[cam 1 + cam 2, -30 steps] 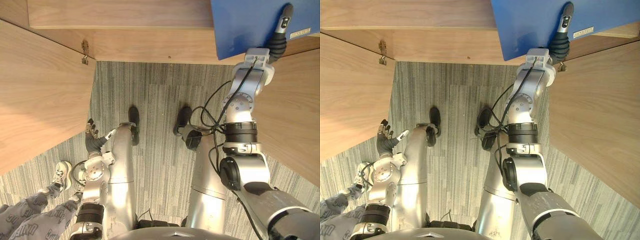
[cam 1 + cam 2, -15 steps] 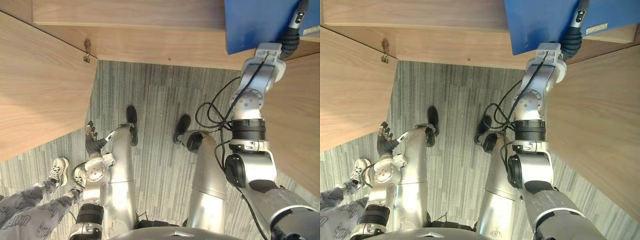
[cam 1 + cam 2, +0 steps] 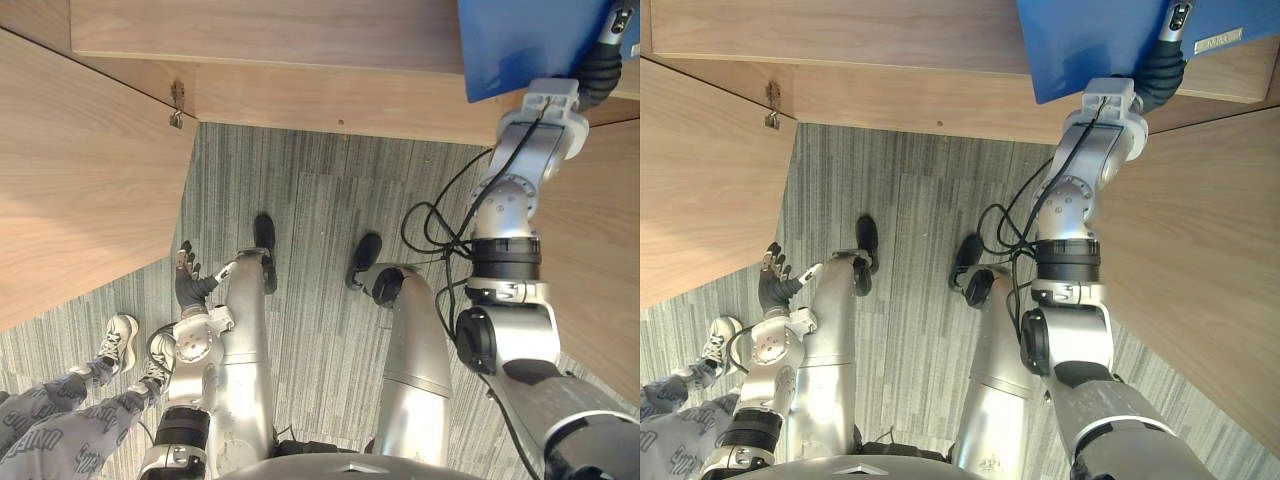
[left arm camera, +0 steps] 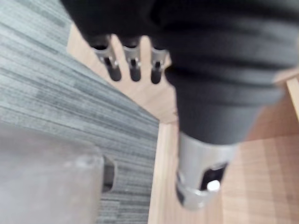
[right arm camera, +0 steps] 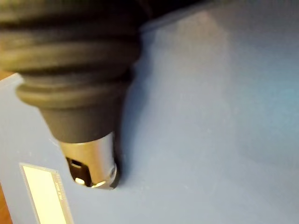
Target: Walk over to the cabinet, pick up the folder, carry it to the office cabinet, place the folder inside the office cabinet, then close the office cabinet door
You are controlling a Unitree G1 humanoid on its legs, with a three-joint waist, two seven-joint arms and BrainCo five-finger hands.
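Beneath the right robot hand (image 3: 1164, 62), its thumb clamping the blue folder (image 3: 1090, 40), lies a wooden cabinet shelf (image 3: 890, 90); the left robot hand (image 3: 187, 283) hangs straight-fingered above grey carpet (image 3: 320, 210).

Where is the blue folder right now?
The blue folder is at the eye views' upper right, held in the robot's right hand, over the wooden cabinet.

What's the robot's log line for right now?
right hand: pinching blue folder at office cabinet | left hand: open, idle by side | cabinet door: open
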